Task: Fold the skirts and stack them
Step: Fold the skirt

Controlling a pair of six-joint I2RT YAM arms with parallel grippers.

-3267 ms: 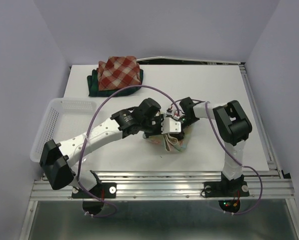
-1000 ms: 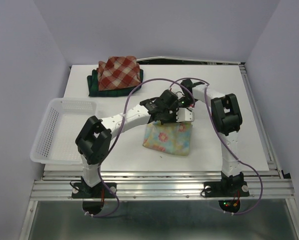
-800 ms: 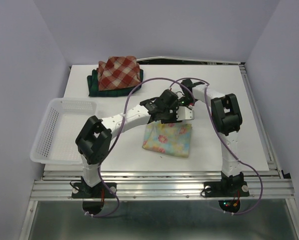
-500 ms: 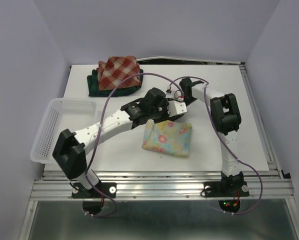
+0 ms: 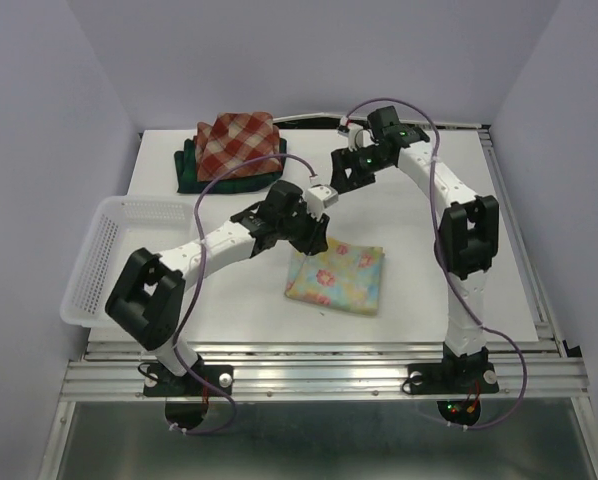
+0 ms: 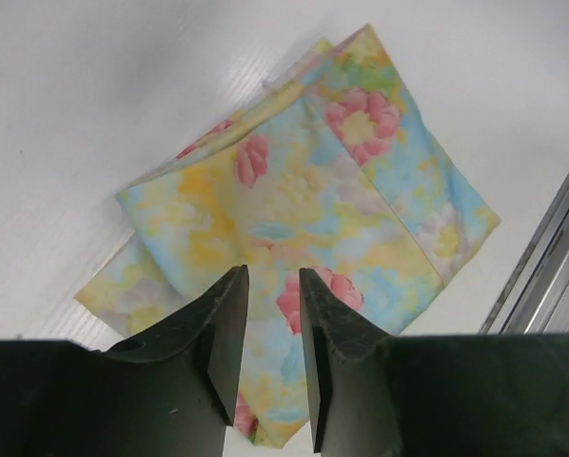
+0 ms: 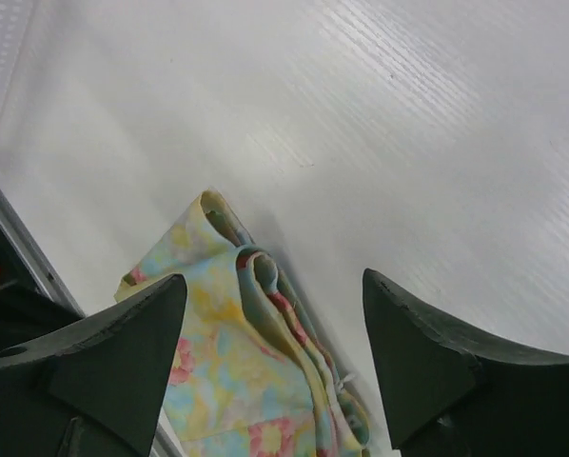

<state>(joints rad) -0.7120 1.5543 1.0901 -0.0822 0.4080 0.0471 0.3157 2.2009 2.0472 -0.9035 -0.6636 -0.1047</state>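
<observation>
Below left gripper (image 6: 273, 278): floral skirt (image 6: 304, 205), folded flat; jaws narrow, empty.
Right gripper (image 7: 273, 284): wide, empty.
Stack (image 5: 235, 150): beyond, leftward — pinch all layers first.

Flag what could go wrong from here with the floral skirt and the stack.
The floral skirt lies folded, but the right wrist view shows its layers rolled and loose at one edge. A pinch that catches only the top layer might undo the fold. The red plaid skirt sits skewed on the green plaid skirt, so a third layer may land uneven or slide.
</observation>
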